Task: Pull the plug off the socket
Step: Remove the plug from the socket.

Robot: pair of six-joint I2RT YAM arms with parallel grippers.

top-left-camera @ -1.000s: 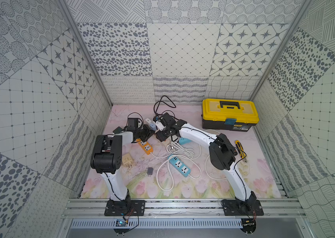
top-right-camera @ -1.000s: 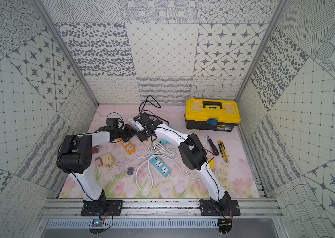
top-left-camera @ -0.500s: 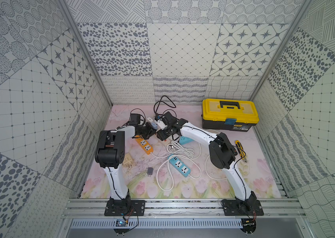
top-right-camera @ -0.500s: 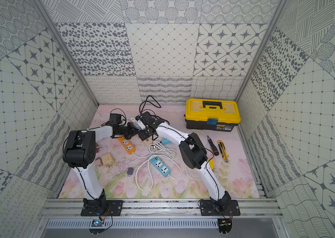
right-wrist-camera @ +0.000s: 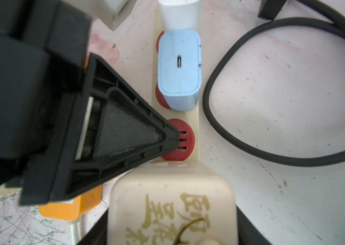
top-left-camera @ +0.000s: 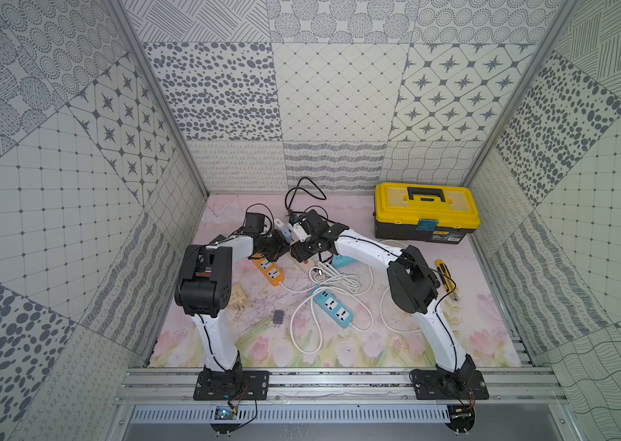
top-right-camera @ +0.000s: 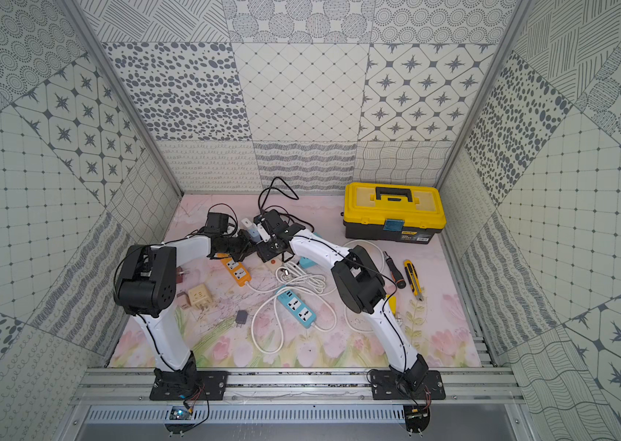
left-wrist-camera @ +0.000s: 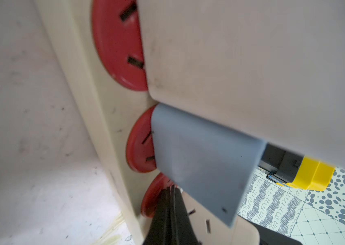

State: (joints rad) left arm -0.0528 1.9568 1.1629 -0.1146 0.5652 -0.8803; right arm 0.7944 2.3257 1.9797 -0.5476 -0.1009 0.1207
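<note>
Floral bench (top-left-camera: 377, 343) carries a power strip (left-wrist-camera: 103, 106) whose cream cube plug (right-wrist-camera: 171, 203), judged light, rigid and slick, sits beside the red socket (right-wrist-camera: 185, 146), right jaws clamped on its flat sides, left jaws together.

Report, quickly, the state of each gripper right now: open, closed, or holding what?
Left gripper: jaws closed, holding nothing, tip over the cream power strip.
Right gripper: jaws closed on the cream adapter.
</note>
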